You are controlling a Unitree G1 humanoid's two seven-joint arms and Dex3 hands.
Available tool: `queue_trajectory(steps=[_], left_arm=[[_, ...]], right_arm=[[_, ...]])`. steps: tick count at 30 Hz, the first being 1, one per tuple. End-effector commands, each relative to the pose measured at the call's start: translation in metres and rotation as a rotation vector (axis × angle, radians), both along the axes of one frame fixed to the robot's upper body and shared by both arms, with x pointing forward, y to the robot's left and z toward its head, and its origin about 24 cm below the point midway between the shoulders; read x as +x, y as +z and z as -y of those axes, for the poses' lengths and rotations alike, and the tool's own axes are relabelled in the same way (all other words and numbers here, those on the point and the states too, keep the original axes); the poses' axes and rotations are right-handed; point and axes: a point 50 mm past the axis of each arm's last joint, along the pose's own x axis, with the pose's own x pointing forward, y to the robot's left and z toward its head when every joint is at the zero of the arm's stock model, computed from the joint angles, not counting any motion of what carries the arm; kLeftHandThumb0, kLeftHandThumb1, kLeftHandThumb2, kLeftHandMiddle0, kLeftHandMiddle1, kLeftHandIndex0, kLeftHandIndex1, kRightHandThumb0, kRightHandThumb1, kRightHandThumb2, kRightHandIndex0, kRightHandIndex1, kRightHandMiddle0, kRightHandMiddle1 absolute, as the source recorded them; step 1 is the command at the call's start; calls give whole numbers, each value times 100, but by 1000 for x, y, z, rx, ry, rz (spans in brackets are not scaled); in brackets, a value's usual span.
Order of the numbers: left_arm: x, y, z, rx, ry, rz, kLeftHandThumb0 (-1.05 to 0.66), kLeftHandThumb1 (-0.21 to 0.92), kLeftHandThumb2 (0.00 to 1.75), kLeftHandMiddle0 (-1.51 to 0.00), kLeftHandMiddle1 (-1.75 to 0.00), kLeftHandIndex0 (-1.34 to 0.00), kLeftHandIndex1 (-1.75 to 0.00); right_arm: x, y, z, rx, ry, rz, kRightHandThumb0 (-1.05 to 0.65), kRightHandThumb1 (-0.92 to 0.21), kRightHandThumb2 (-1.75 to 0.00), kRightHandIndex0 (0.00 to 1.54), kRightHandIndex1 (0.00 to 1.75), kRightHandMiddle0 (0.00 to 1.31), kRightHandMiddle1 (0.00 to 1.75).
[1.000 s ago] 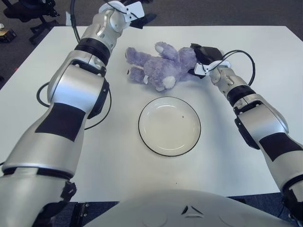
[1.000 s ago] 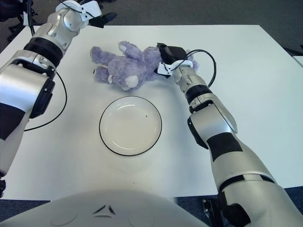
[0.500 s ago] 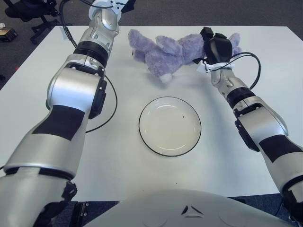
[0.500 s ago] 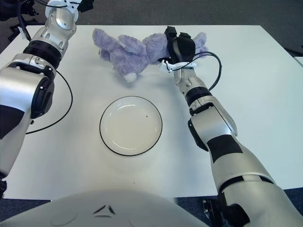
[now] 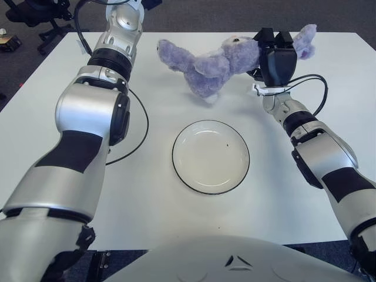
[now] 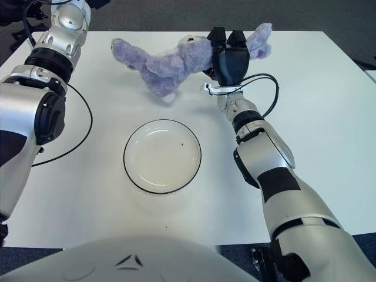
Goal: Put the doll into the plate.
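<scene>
A purple plush bear doll (image 5: 207,66) hangs in the air above the far part of the white table (image 5: 147,200), stretched sideways with its legs to the left. My right hand (image 5: 272,39) is shut on the doll's upper end, the plush ears sticking out to the right of the black fingers (image 6: 225,40). A white plate (image 5: 210,158) with a thin dark rim lies empty on the table, below the doll and nearer to me. My left arm (image 5: 115,35) reaches to the far left edge; its hand is past the top of both views.
A black cable (image 5: 138,133) loops over the table beside my left arm. Another cable (image 5: 318,94) arcs off my right wrist. Dark floor and an office chair base (image 5: 36,16) lie beyond the table's far left corner.
My right hand has lifted the doll off the table and carried it higher. The left arm has drawn back toward the far edge, taking its hand out of view.
</scene>
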Motion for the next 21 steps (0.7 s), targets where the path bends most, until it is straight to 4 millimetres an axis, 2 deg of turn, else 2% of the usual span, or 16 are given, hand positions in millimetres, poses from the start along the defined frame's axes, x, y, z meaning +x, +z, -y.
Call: queue_trajectory(steps=[1,4,5,7,10,14,21], left_arm=[[-3,10,2,47,-79,20,-56,92,76,-62,-16,-32,-70],[-3,10,3,61,-98,16,-56,92,76,-62,-16,-32,-70],[-4,11,4,123,-126,12,-56,92,76,-63,-15,-33,-70],[-7,13,7,249,-190,16,-58,92,77,-63,-15,-33,-70],[-10,14,9,345,-253,16,-59,92,77,-64,-15,-33,-70],[-13,14,10,486,-322,-4,-62,92,77,-65,-13,-33,-65],[-18,15,11,681,-384,-22,-64,92,77,-66,-11,-34,-59]], right_arm=[[-1,5,5,-49,2,63,40,-56,-100,42,175,56,175],[-2,4,5,-63,5,73,40,-57,-99,42,175,56,175],[-2,4,6,-77,7,78,40,-57,-99,42,175,56,175],[-3,3,6,-103,10,86,24,-67,-70,65,175,60,175],[-3,3,6,-125,11,94,17,-75,-50,77,175,61,175],[-3,3,5,-141,11,101,14,-78,-42,81,175,62,175],[-4,3,5,-148,12,105,14,-80,-39,82,175,62,175]])
